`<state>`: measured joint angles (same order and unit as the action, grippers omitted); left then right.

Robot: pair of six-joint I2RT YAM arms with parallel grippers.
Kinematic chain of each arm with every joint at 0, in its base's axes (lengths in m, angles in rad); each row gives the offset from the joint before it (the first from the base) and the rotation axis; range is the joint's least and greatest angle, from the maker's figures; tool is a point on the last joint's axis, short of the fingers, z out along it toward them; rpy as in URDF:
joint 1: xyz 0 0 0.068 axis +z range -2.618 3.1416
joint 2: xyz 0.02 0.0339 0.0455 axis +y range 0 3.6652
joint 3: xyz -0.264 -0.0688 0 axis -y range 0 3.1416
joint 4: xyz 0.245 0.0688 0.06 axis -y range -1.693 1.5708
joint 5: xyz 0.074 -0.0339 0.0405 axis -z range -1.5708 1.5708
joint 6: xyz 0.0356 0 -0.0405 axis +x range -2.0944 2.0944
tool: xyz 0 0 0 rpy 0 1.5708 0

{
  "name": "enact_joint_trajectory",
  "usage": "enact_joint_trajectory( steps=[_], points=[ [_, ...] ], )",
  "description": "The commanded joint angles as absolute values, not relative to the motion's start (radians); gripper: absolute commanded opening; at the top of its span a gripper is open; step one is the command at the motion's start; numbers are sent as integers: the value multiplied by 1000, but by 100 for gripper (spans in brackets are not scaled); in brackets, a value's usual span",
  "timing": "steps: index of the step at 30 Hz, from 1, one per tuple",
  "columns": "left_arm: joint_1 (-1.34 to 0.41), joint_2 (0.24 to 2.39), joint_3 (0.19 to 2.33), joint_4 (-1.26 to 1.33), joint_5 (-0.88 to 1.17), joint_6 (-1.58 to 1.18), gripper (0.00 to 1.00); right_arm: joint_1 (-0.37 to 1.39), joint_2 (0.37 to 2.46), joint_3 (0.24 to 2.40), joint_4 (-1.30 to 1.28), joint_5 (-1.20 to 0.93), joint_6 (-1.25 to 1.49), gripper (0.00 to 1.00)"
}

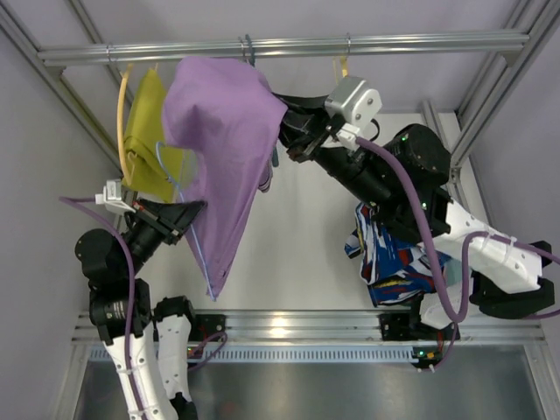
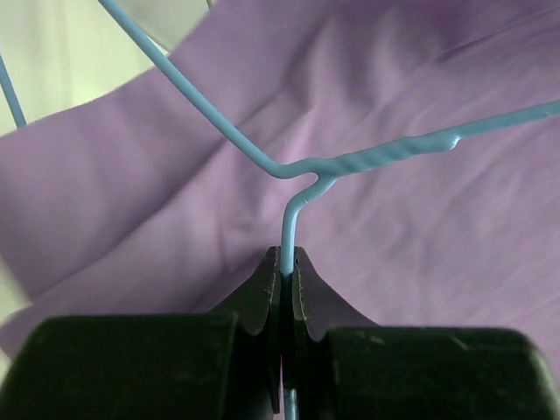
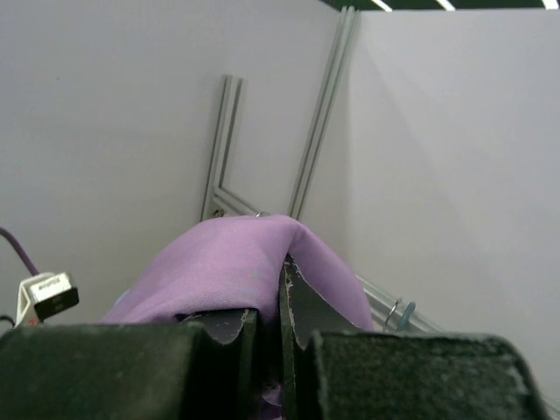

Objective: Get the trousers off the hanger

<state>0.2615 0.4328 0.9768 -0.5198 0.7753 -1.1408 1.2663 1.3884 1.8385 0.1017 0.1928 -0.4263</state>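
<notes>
The lilac-purple trousers [image 1: 223, 149] hang spread between the two arms, below the top rail. The pale blue wire hanger [image 1: 168, 168] shows at their left edge and its wire [image 2: 350, 162] crosses the cloth [image 2: 420, 262] in the left wrist view. My left gripper [image 1: 186, 213] is shut on the hanger's wire, which runs up from between the jaws [image 2: 287, 262]. My right gripper [image 1: 282, 140] is shut on the trousers' upper right part; the cloth [image 3: 227, 262] drapes over its fingers [image 3: 306, 302].
A mustard-yellow garment [image 1: 149, 131] on a yellow hanger [image 1: 122, 101] hangs left on the rail [image 1: 289, 45]. Another yellow hanger hook [image 1: 344, 61] and a teal hook [image 1: 250, 51] sit on the rail. Blue-white-red patterned clothes [image 1: 394, 258] lie on the table at the right.
</notes>
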Motion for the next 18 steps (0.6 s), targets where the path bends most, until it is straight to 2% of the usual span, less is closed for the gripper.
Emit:
enact_joint_trajectory(
  steps=[1,12,18],
  points=[
    [268,400,947,-532,805,-1063,0,1261,1331,1969,235,176,-463,0],
    [268,368,885,-540,807,-1012,0,1227,1259,1994,282,236,-615,0],
    [268,368,890,-540,813,-997,0,1065,1195,2000,249,247,-513,0]
  ],
)
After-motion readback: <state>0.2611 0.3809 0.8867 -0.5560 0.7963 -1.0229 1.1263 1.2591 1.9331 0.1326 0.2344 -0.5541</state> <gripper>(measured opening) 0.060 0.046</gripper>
